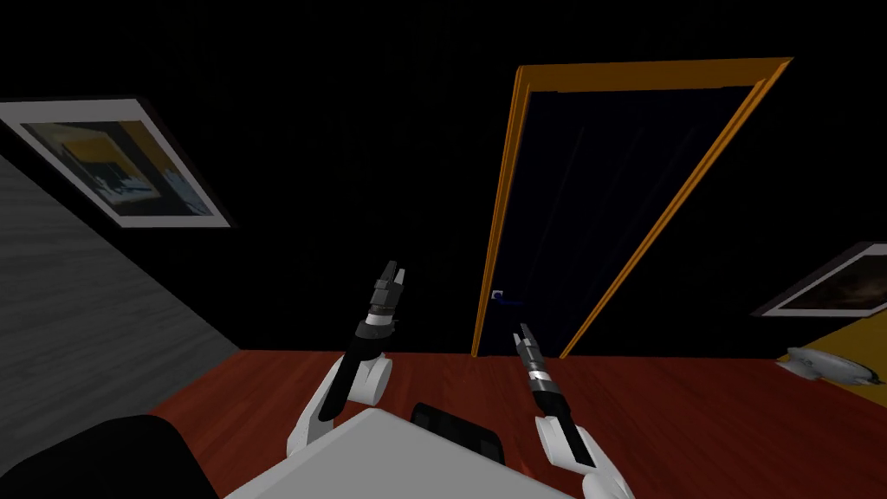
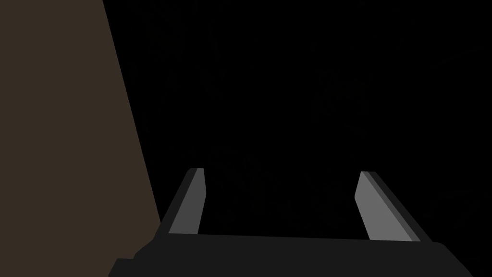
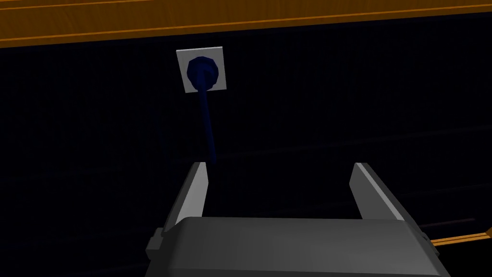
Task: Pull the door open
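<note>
A very dark door (image 1: pixel 598 217) stands shut in an orange frame (image 1: pixel 501 208) ahead and slightly to the right. Its dark blue lever handle (image 1: pixel 509 301) sits on a small pale plate (image 1: pixel 497 294) near the frame's left side. In the right wrist view the handle (image 3: pixel 206 120) runs from the plate (image 3: pixel 202 69) toward one finger of my right gripper (image 3: pixel 278 180), which is open and short of the lever, holding nothing. My right gripper (image 1: pixel 522 329) hangs just below the handle. My left gripper (image 1: pixel 395 274) is raised to the left of the door, open and empty (image 2: pixel 281 185).
The wall around the door is very dark. Framed pictures hang at the left (image 1: pixel 121 165) and at the right (image 1: pixel 836 286). A red-brown floor (image 1: pixel 693 407) runs up to the door. A pale object (image 1: pixel 827 364) lies at the far right, and a grey wall (image 1: pixel 78 303) on the left.
</note>
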